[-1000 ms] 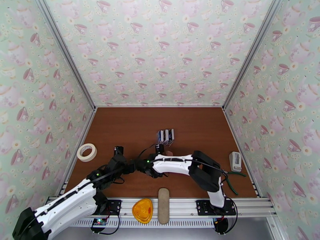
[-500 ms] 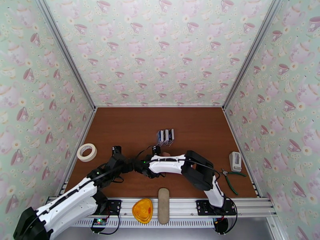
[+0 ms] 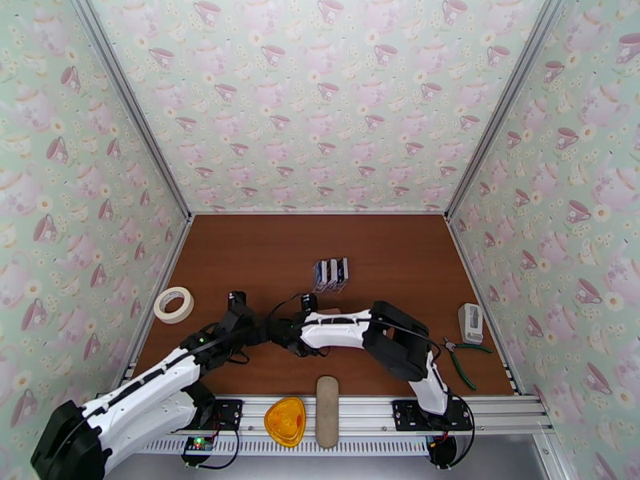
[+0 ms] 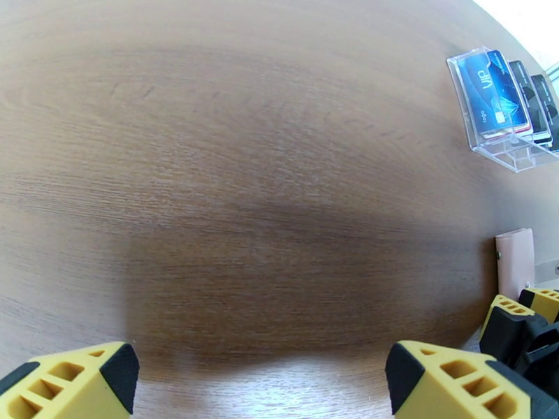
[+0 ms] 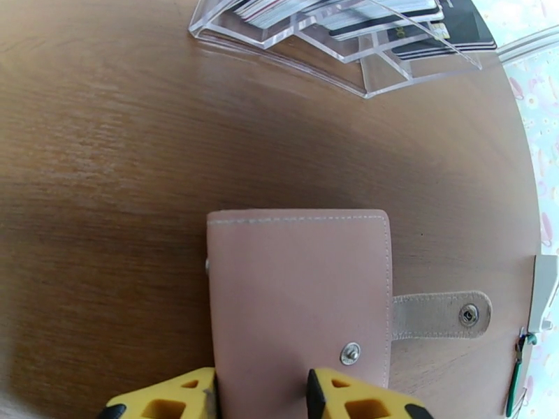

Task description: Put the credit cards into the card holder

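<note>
We see the holder (image 5: 300,288) flat, long axis toward the rack (image 5: 328,68) holding the cards (image 5: 391,15), right tool (image 5: 262,385) narrow, left tool (image 4: 262,375) wide.

Worktop (image 4: 244,169): brown wood-grain surface, smooth, low sheen. Card holder (image 5: 300,288): pale pink leather-like skin, matt, fine grain, stitched along the edge. Its 2 snap studs (image 5: 350,353) are bright metal. Rack (image 5: 349,75): clear hard plastic, glossy. Credit cards (image 4: 497,92): smooth glossy plastic. Right gripper (image 5: 262,394): fingers of yellow moulded plastic, matt. Side walls (image 3: 320,98): printed paper look, matt.
</note>
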Controlling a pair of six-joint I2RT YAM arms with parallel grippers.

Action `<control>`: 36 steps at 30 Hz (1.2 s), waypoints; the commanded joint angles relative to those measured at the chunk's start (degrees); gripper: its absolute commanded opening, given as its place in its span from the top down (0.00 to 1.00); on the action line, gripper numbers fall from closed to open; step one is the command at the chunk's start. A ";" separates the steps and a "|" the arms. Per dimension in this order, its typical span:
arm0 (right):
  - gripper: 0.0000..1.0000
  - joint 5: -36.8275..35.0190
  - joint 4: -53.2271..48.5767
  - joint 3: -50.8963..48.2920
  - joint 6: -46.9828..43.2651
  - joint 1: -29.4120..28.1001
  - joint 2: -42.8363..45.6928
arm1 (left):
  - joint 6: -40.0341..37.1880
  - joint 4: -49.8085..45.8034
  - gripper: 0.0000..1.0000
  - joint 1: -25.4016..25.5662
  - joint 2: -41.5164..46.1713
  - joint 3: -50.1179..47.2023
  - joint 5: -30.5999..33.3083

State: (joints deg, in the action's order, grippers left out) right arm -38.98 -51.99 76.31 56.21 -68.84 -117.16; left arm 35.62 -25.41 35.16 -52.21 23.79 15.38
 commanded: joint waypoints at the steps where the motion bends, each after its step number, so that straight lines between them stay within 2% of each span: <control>1: 0.60 4.32 5.47 -2.70 -2.00 0.50 4.27 | -0.81 1.64 0.00 -0.36 -0.99 2.03 -2.35; 11: 0.55 7.89 12.06 -9.21 -7.59 0.92 18.23 | 0.39 7.79 0.04 0.62 -6.24 2.31 -8.89; 22: 0.54 13.64 20.71 -24.05 -11.20 7.07 37.80 | 1.99 14.06 0.06 10.10 -18.24 8.94 -8.10; 25: 0.53 13.61 20.69 -27.64 -11.22 8.81 43.74 | 2.57 17.56 0.16 11.80 -22.65 10.49 -8.99; 30: 0.56 12.97 17.67 -32.13 -10.33 11.56 51.44 | 2.88 21.62 0.28 13.21 -29.74 13.73 -10.83; 36: 0.58 16.57 17.20 -36.52 -10.00 14.83 56.10 | 2.35 24.27 0.32 14.22 -36.46 17.61 -12.85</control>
State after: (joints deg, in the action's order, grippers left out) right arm -24.64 -33.56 41.65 45.82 -54.87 -62.39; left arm 38.00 -4.16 48.95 -86.52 39.22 4.67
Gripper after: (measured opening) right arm 0.423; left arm 0.682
